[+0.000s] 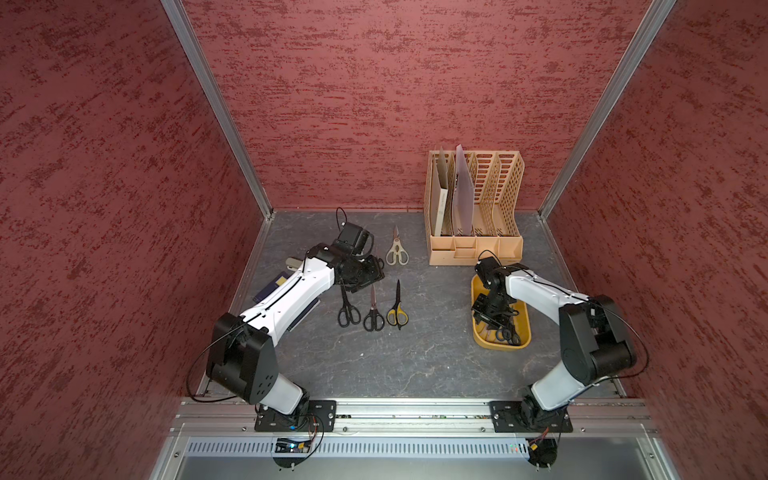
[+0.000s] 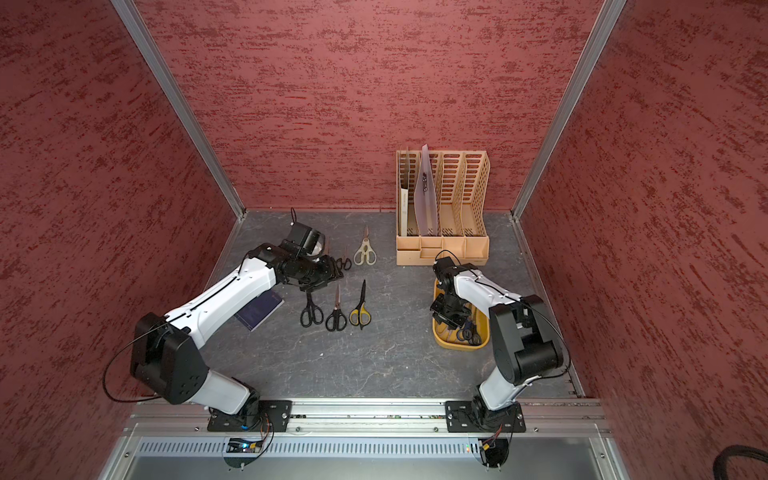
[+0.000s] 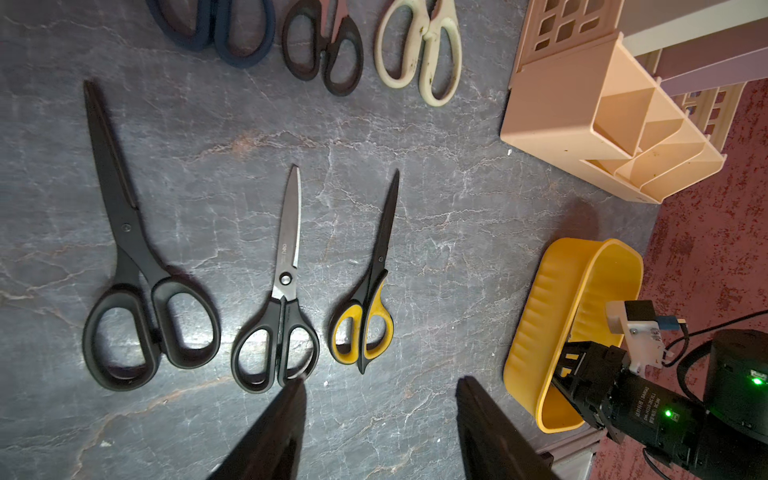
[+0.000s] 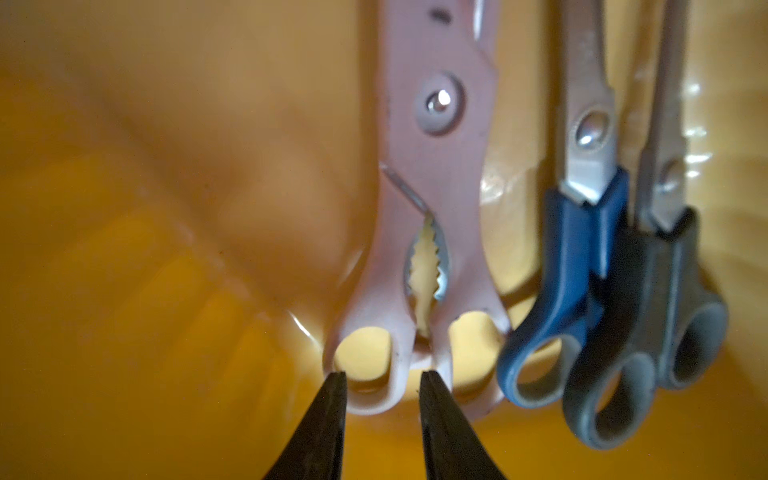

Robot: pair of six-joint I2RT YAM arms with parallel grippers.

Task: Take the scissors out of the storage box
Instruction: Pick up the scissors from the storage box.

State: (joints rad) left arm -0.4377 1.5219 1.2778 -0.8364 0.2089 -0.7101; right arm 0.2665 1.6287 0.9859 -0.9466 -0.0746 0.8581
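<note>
Straddling a loop of beige scissors (image 4: 449,166), the right gripper (image 4: 383,376) is seen (whether clamped cannot be told). The left gripper (image 3: 380,399) is held open.

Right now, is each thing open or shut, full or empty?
storage box, upright, three pairs inside.
beige scissors, shut, lying in the box.
right gripper, fingers around a beige handle loop, grip unclear.
left gripper, open, empty.
yellow-black scissors, shut, flat on the table.
cream scissors, shut, flat on the table.
file organizer, upright, holding folders.
</note>
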